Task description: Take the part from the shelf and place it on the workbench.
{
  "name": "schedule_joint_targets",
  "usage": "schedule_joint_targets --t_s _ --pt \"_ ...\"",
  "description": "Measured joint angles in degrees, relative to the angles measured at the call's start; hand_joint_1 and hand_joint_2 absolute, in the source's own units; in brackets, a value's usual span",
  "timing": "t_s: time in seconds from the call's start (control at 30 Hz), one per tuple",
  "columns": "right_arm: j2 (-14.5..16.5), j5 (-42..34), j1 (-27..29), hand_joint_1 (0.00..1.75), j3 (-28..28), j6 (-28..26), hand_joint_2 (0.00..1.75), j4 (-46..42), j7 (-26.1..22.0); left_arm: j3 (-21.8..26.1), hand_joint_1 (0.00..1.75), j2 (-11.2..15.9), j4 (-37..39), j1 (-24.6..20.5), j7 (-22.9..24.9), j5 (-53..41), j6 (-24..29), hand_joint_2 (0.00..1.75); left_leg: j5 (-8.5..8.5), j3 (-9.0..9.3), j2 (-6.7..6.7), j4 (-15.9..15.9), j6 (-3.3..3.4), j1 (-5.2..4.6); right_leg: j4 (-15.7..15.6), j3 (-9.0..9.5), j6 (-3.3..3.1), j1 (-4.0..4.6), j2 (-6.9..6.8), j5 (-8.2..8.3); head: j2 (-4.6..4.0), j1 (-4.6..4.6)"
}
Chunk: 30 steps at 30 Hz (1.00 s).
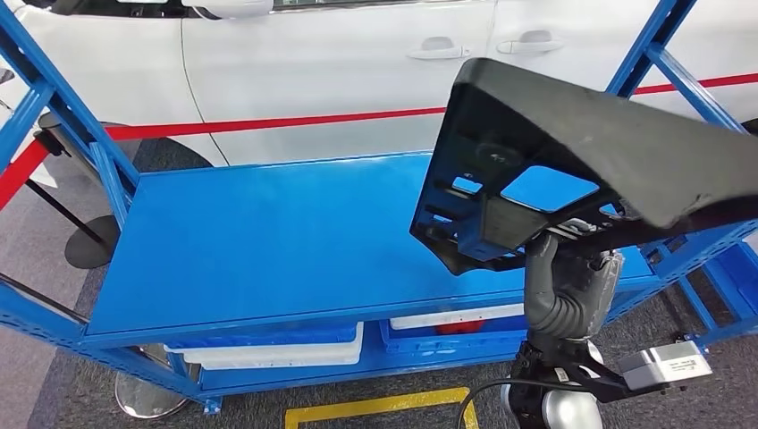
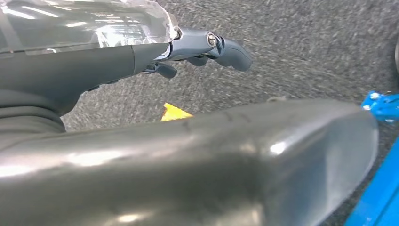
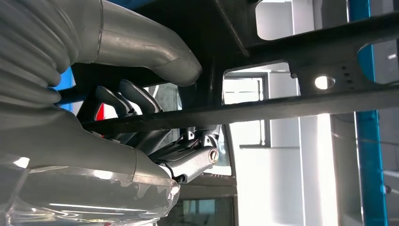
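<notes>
Right hand [image 1: 572, 277] is gripping the part [image 1: 572, 152], a big black moulded plastic panel with ribs and cut-out windows. In the head view the part is sitting raised over the right end of the blue shelf top [image 1: 268, 241], tilted, with its ribbed underside facing the camera and blue showing through the cut-outs. It is held up off the shelf surface, with the hand under its lower edge.

The right wrist view is confirming the grip: thick grey thumb [image 3: 155, 52] is lying on one side of a black rib of the part [image 3: 282, 108], darker fingers [image 3: 134, 96] are curling in on the other side. The rib is clamped between them.

Left hand [image 2: 207, 49] is hanging low over grey carpet [image 2: 306, 42], fingers bent inward and close together, nothing in them. A dark rounded body part is sitting in the foreground of that view, and a scrap of yellow floor marking [image 2: 174, 112] is showing past it.

On the lower tier of the shelf, blue and white bins [image 1: 286, 344] are sitting side by side, and something red is visible in the right one. A white car [image 1: 357, 71] is standing behind the shelf with a red barrier tape [image 1: 268, 121] running across in front of it. Yellow floor tape [image 1: 384, 409] is lying on the carpet in front of the shelf.
</notes>
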Motion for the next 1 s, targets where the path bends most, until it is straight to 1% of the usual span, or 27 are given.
schedule_joint_targets --t_s 0.03,0.07,0.1,0.13,0.17,0.2,0.23,0.27,0.33,0.37,0.4,0.43,0.5,0.53,0.57,0.6,0.63,0.67,0.7,0.73,0.77,0.83,0.87,0.9,0.93,0.97,1.0 --pt "0.00 0.26 0.34 1.75 0.00 0.11 1.75 -0.07 -0.14 0.00 0.00 -0.05 0.00 0.00 0.04 -0.01 0.03 0.00 0.46 -0.79 0.02 0.15 -0.10 0.03 2.64 -0.30 0.27 -0.20 -0.01 -0.90 0.00 0.02" --pt "0.00 0.52 0.63 1.75 0.01 0.19 1.75 -0.11 -0.28 0.00 0.00 -0.14 0.00 0.01 0.09 -0.01 0.05 0.00 0.88 -1.59 0.04 0.38 -0.26 0.10 3.51 0.34 0.53 -0.41 -0.02 -0.52 0.00 0.01" --pt "0.01 0.74 0.86 1.75 0.01 0.25 1.75 -0.17 -0.40 0.00 0.00 -0.24 0.00 0.01 0.12 -0.01 0.09 0.00 1.23 -2.39 0.05 0.69 -0.46 0.20 2.28 2.04 0.75 -0.63 -0.04 0.78 0.00 0.02" --pt "0.03 0.90 1.01 1.75 0.04 0.39 1.75 -0.29 -0.50 0.00 0.00 -0.34 0.00 0.01 0.16 0.00 0.13 0.00 1.50 -3.13 0.05 1.12 -0.70 0.32 -0.94 4.77 0.93 -0.85 -0.07 2.28 0.00 0.03" --pt "0.07 0.91 1.07 1.75 0.09 0.71 1.75 -0.45 -0.54 0.00 0.00 -0.42 0.00 0.01 0.19 0.00 0.17 0.00 1.69 -3.83 0.03 1.63 -0.97 0.35 -5.13 7.80 1.03 -0.99 -0.07 2.96 0.00 0.03" --pt "0.10 0.73 1.17 1.75 0.17 1.20 1.75 -0.64 -0.57 0.00 0.00 -0.46 0.00 -0.01 0.23 0.00 0.20 0.00 1.88 -4.31 0.02 2.08 -1.28 0.34 -8.59 10.12 0.81 -0.94 -0.01 3.17 0.00 -0.01" --pt "0.14 0.34 1.27 1.75 0.25 1.86 1.75 -0.85 -0.60 0.00 0.00 -0.50 0.00 -0.02 0.28 -0.01 0.21 0.00 2.09 -4.61 0.03 2.42 -1.63 0.30 -11.03 11.57 0.48 -0.85 0.08 2.94 0.00 -0.01" --pt "0.16 -0.25 1.37 1.75 0.32 2.70 1.75 -1.01 -0.66 -0.01 0.00 -0.50 0.00 -0.03 0.32 -0.02 0.22 0.00 2.39 -4.79 0.04 2.57 -2.01 0.26 -12.03 11.94 0.00 -0.68 0.24 2.61 0.01 -0.01" --pt "0.16 -1.45 1.56 1.75 0.40 4.29 1.75 -1.23 -0.86 -0.01 0.00 -0.51 0.00 0.01 0.37 -0.04 0.28 0.00 2.88 -5.04 0.10 2.58 -2.85 0.38 -12.21 11.28 -1.09 -0.60 0.50 3.24 0.01 0.10" --pt "0.17 -1.93 1.62 1.75 0.46 4.90 1.75 -1.33 -0.97 -0.02 0.00 -0.50 0.00 0.04 0.38 -0.05 0.31 0.00 2.31 -5.49 0.07 3.02 -3.21 0.47 -12.24 10.80 -1.64 -0.63 0.68 3.71 0.01 0.12" --pt "0.20 -2.26 1.71 1.75 0.54 5.31 1.75 -1.46 -1.09 -0.01 0.00 -0.50 0.00 0.07 0.38 -0.03 0.33 0.00 0.82 -6.16 0.03 4.31 -3.49 0.55 -12.37 10.24 -2.15 -0.68 0.82 4.24 0.00 0.12" --pt "0.25 -2.54 1.87 1.75 0.62 5.63 1.75 -1.59 -1.24 -0.01 0.00 -0.50 0.00 0.08 0.37 0.03 0.34 0.00 -1.56 -7.13 -0.03 6.75 -3.69 0.63 -12.45 9.62 -2.55 -0.70 1.00 4.78 0.00 0.10" --pt "0.37 -2.98 2.38 1.75 0.74 6.19 1.75 -1.87 -1.60 0.00 0.00 -0.50 0.00 0.09 0.37 0.14 0.34 0.00 -6.52 -9.32 -0.07 14.06 -3.91 0.63 -12.38 8.33 -2.88 -0.51 1.46 5.76 0.00 0.09" --pt "0.41 -3.15 2.66 1.75 0.75 6.42 1.75 -1.96 -1.75 0.00 0.00 -0.50 0.00 0.08 0.37 0.16 0.34 0.00 -7.73 -9.97 -0.08 17.26 -3.93 0.63 -12.32 7.72 -2.90 -0.39 1.78 6.23 0.00 0.10" --pt "0.44 -3.27 2.92 1.75 0.75 6.57 1.75 -2.02 -1.88 0.00 0.00 -0.51 0.00 0.08 0.37 0.15 0.34 0.00 -7.67 -9.81 -0.12 18.80 -3.85 0.63 -12.24 7.12 -2.86 -0.30 2.21 6.67 0.00 0.10" --pt "0.45 -3.41 3.16 1.75 0.75 6.71 1.75 -2.07 -2.02 0.00 0.00 -0.51 0.00 0.08 0.37 0.15 0.34 0.00 -6.59 -8.56 -0.24 18.11 -3.68 0.62 -12.14 6.57 -2.77 -0.22 2.71 7.07 0.00 0.10" --pt "0.46 -3.60 3.41 1.75 0.74 6.86 1.75 -2.19 -2.19 0.00 0.00 -0.52 0.00 0.07 0.37 0.14 0.36 0.00 -5.05 -6.22 -0.67 15.24 -3.37 0.60 -12.02 6.06 -2.64 -0.16 3.29 7.44 0.00 0.10" --pt "0.49 -3.87 3.65 1.75 0.74 7.05 1.75 -2.40 -2.44 0.00 0.00 -0.47 -0.01 0.04 0.39 0.14 0.39 0.00 -3.99 -3.29 -1.95 11.02 -2.89 0.58 -11.90 5.64 -2.48 -0.18 3.88 7.78 0.00 0.10" --pt "0.54 -4.15 3.83 1.75 0.74 7.23 1.75 -2.65 -2.70 0.00 0.00 -0.39 -0.01 0.02 0.41 0.13 0.44 0.00 -3.54 -0.46 -3.55 6.82 -2.46 0.59 -11.80 5.27 -2.25 -0.20 4.43 8.10 0.00 0.13" --pt "0.62 -4.39 3.97 1.75 0.74 7.39 1.75 -2.91 -2.98 0.00 0.00 -0.34 -0.02 0.03 0.44 0.11 0.49 0.00 -3.54 1.53 -4.98 3.69 -2.18 0.56 -11.73 5.00 -1.93 -0.29 4.98 8.43 0.00 0.12" --pt "0.70 -4.60 4.08 1.75 0.74 7.50 1.75 -3.15 -3.24 -0.01 0.00 -0.30 -0.02 0.05 0.47 0.09 0.54 0.00 -3.87 2.59 -5.92 1.88 -2.01 0.47 -11.69 4.79 -1.56 -0.42 5.52 8.75 0.00 0.13" --pt "0.81 -4.97 4.48 1.75 0.74 7.67 1.75 -3.56 -3.67 -0.01 0.00 -0.40 -0.02 0.07 0.55 0.04 0.59 0.00 -3.71 2.90 -5.17 1.07 -1.91 0.35 -11.88 4.49 -0.61 -0.52 6.80 9.48 0.00 0.11" --pt "0.83 -5.17 4.87 1.75 0.73 7.73 1.75 -3.85 -3.94 -0.01 0.00 -0.45 -0.01 0.06 0.66 -0.01 0.61 0.00 -3.41 2.90 -4.33 0.76 -1.68 0.43 -11.78 4.29 -0.30 -0.48 6.61 9.53 0.00 0.14" --pt "0.84 -5.36 5.27 1.75 0.70 7.80 1.75 -4.19 -4.25 -0.01 0.00 -0.50 -0.01 0.05 0.79 -0.07 0.66 0.00 -3.05 2.86 -3.48 0.48 -1.35 0.57 -11.10 3.85 -0.07 -0.36 5.55 8.99 0.00 0.29" --pt "0.85 -5.54 5.60 1.75 0.66 7.85 1.75 -4.57 -4.63 -0.01 0.00 -0.53 0.00 0.11 0.95 -0.16 0.72 0.00 -2.69 2.72 -2.56 0.18 -1.03 0.72 -9.29 2.97 0.06 -0.23 3.94 7.65 0.00 0.46" --pt "0.89 -5.73 5.92 1.75 0.60 7.87 1.75 -4.89 -5.03 -0.01 0.00 -0.52 0.00 0.22 1.17 -0.26 0.79 0.00 -2.47 2.51 -1.59 0.09 -0.79 0.69 -6.33 1.67 0.13 -0.25 2.10 5.66 0.00 0.62" --pt "0.92 -5.98 6.27 1.75 0.49 7.84 1.75 -5.22 -5.49 -0.01 0.00 -0.51 0.00 0.35 1.42 -0.37 0.84 0.00 -2.36 2.23 -0.65 0.12 -0.62 0.62 -2.52 0.05 0.30 -0.26 0.94 3.48 0.00 0.79"
